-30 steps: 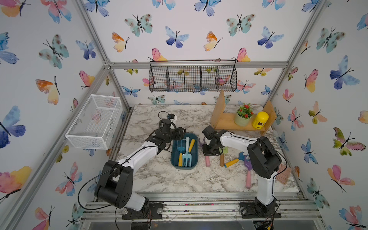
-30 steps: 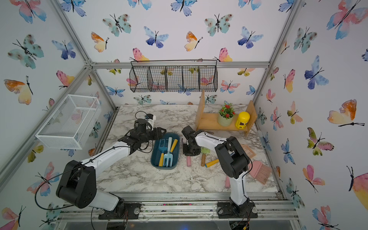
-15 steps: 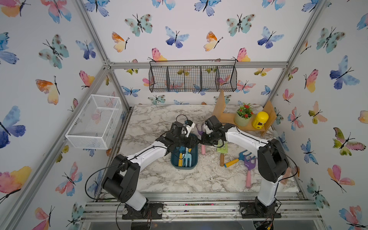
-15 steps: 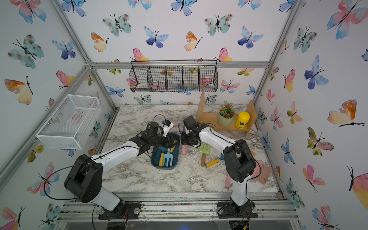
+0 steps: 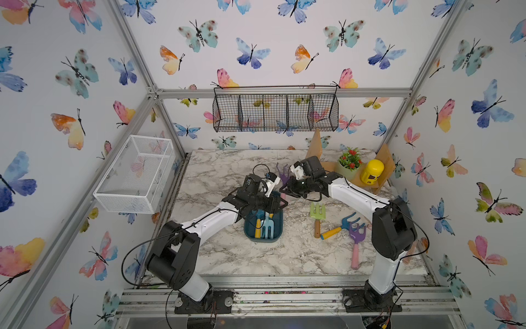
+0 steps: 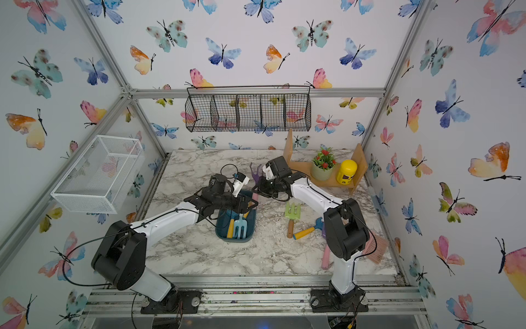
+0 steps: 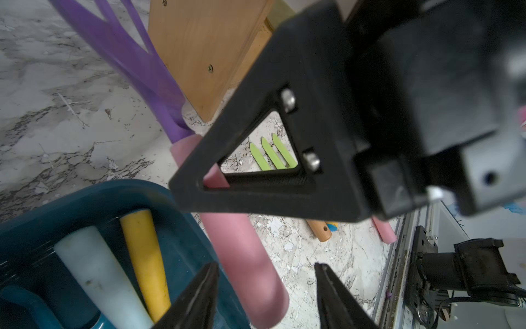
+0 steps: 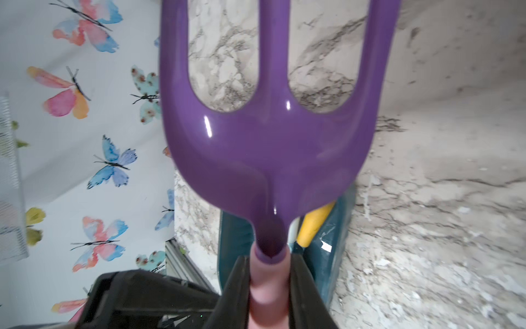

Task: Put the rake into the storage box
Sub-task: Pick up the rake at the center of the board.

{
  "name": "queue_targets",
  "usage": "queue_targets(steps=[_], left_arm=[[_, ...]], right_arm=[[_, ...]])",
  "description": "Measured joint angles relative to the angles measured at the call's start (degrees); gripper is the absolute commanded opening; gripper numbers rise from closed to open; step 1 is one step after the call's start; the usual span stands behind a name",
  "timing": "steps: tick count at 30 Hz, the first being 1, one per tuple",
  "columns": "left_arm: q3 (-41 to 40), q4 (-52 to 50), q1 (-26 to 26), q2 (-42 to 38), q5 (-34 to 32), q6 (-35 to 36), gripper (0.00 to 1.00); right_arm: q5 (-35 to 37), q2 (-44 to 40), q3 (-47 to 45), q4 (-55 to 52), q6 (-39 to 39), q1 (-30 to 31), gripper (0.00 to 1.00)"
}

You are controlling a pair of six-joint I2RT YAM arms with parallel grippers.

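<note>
Your right hand [image 8: 269, 273] is clenched on the rake [image 8: 270, 148]. It pinches the pink handle just below the purple three-pronged head. In both top views the rake [image 5: 281, 174] [image 6: 255, 172] is held clear of the worktop [image 5: 227, 256], at the far end of the storage box [image 5: 263, 240] [image 6: 233, 239]. The head points up and away from the box, and the handle slants down toward the box's far rim on the right arm's side. No part of the rake lies in the box yet.

Your left hand [image 7: 264, 267] is released, with its fingers [image 7: 199, 293] spread wider than the handle. It hovers over the far end of the box, just beside your right hand [image 5: 284, 191]. In the left wrist view the free end of the pink handle [image 7: 242, 256] reaches down between those fingers. You cannot tell from the pictures whether either finger touches it.

Three tools already lie lengthwise in the box: a light blue fork [image 5: 267, 226] and two yellow-handled tools [image 5: 257, 226], one on each side of it.

On the worktop, on the right arm's side of the box and well apart from it, lie a green tool [image 5: 318, 212] with a wooden handle, a blue tool [image 5: 345, 223] with a yellow handle, and a second purple tool [image 5: 357, 232] with a pink handle.
</note>
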Motion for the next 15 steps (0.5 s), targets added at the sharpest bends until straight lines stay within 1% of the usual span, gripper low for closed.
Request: queue_targets(steps=[7,9,10,11,12,13,14,15], left_arm=[[3.0,-0.3,0.0,3.4,-0.1,0.2,0.57],[3.9,-0.2,0.0,4.5,-0.3,0.2,0.53],[4.2,-0.3,0.0,4.8,-0.4,0.2,0.43],[4.6,-0.3,0.0,5.1,-0.5,0.0,0.26],[4.9,-0.6,0.0,5.2,-1.2,-0.2,0.12],[4.9,-0.7,0.0,5.2,-1.9,-0.5,0.04],[5.1,-0.5,0.4,5.2,-2.0,-1.3,0.0],[5.4,-0.6,0.4,4.9,-2.5,-1.4,0.0]], right_arm=[[-5.4,-0.1,0.0,0.9,-0.5,0.0,0.18],[-6.3,-0.3,0.0,0.9,-0.9,0.0,0.18],[-6.4,-0.5,0.0,0.9,-1.2,0.0,0.18],[-6.4,-0.9,0.0,0.9,-1.5,0.0,0.18],[-6.4,-1.2,0.0,0.9,-1.9,0.0,0.18],[-6.6,-1.8,-0.2,0.4,-2.1,-0.1,0.19],[-5.8,-2.4,-0.4,0.9,-2.6,0.0,0.19],[-5.4,-2.6,-0.4,1.3,-2.9,0.0,0.22]])
